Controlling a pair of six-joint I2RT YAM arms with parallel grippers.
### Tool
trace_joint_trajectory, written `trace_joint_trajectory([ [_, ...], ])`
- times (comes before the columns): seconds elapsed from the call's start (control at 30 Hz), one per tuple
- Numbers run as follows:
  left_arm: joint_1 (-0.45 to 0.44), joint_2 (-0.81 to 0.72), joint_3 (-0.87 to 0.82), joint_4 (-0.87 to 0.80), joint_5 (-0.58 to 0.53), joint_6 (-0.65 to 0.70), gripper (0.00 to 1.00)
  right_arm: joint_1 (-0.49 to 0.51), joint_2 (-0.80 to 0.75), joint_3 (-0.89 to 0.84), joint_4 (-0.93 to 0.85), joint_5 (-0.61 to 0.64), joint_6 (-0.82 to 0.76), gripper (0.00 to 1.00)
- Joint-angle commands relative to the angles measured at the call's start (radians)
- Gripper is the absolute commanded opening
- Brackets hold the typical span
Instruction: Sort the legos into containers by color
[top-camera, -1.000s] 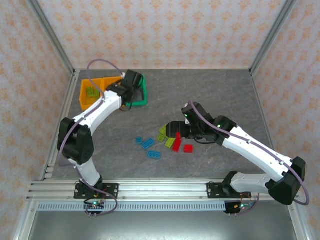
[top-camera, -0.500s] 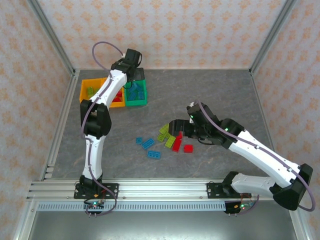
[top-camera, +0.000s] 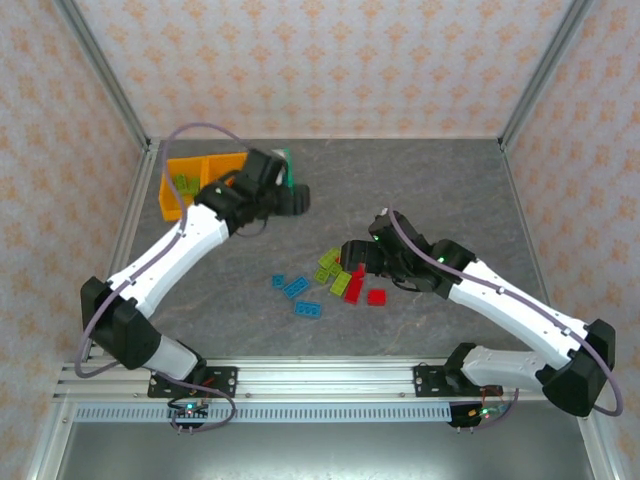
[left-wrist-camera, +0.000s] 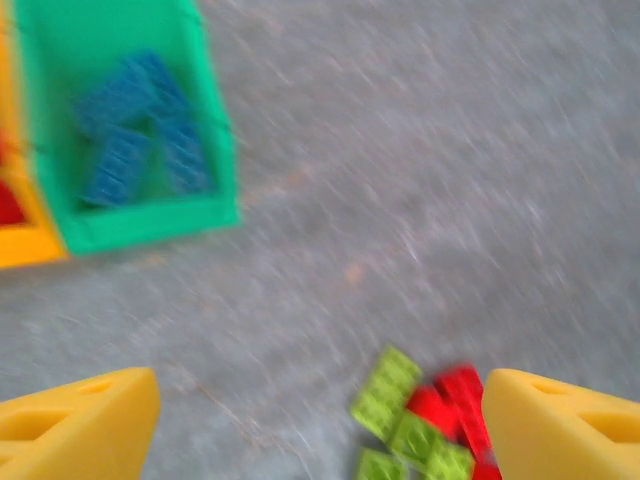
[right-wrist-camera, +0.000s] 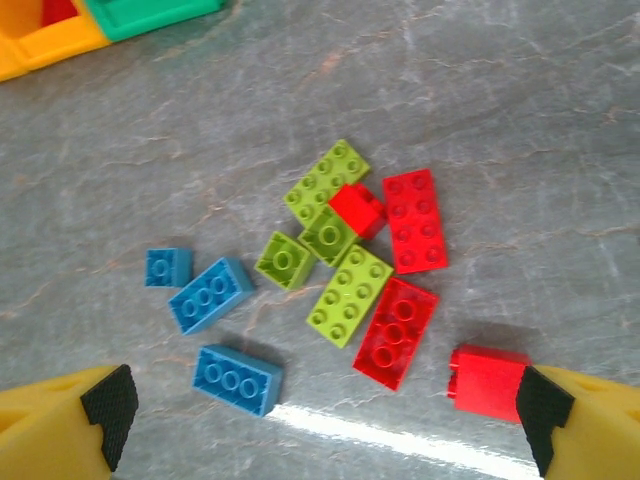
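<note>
Loose legos lie mid-table: blue ones (top-camera: 296, 288), lime green ones (top-camera: 328, 266) and red ones (top-camera: 377, 296). My right gripper (top-camera: 352, 252) hovers open just above the pile. In its wrist view the fingers (right-wrist-camera: 575, 425) spread wide around blue bricks (right-wrist-camera: 210, 294), green bricks (right-wrist-camera: 350, 294) and red bricks (right-wrist-camera: 395, 331), holding nothing. My left gripper (top-camera: 296, 200) is open and empty, just right of the joined bins (top-camera: 185, 180). Its blurred wrist view shows the green bin (left-wrist-camera: 215, 150) with blue bricks (left-wrist-camera: 135, 130) inside, and the pile's green bricks (left-wrist-camera: 385, 392) low down.
Green bricks (top-camera: 183, 184) lie in the far-left orange bin. The left arm covers much of the middle bin and the green bin (top-camera: 288, 160). A metal frame post (top-camera: 110, 90) and patterned walls enclose the table. Bare grey tabletop (top-camera: 440, 180) stretches to the back right.
The left arm has swung away from above the bins, up and slightly right. The right gripper has edged slightly right over the pile. The bricks have not moved.
</note>
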Motion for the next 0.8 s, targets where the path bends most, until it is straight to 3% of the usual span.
trace_joint_trajectory([
  [0.0, -0.088, 0.027, -0.096, 0.008, 0.013, 0.014, 0.85, -0.01, 0.009, -0.036, 0.029, 0.08, 0.022, 0.99],
  [0.1, -0.152, 0.072, -0.141, 0.018, 0.01, 0.05, 0.8, -0.023, 0.005, -0.061, 0.018, 0.11, 0.046, 0.99],
  [0.33, -0.214, 0.244, -0.12, 0.004, 0.066, 0.175, 0.75, -0.08, -0.066, -0.122, 0.006, 0.105, 0.08, 0.99],
  [0.5, -0.223, 0.367, -0.073, -0.002, 0.04, 0.197, 0.69, -0.089, -0.074, -0.127, 0.0, 0.09, 0.083, 0.99],
  [0.7, -0.224, 0.423, -0.063, 0.013, 0.044, 0.194, 0.52, -0.092, -0.077, -0.127, -0.019, 0.089, 0.084, 0.99],
  [0.77, -0.224, 0.444, -0.07, 0.022, 0.044, 0.195, 0.51, -0.093, -0.079, -0.127, -0.017, 0.091, 0.084, 0.99],
])
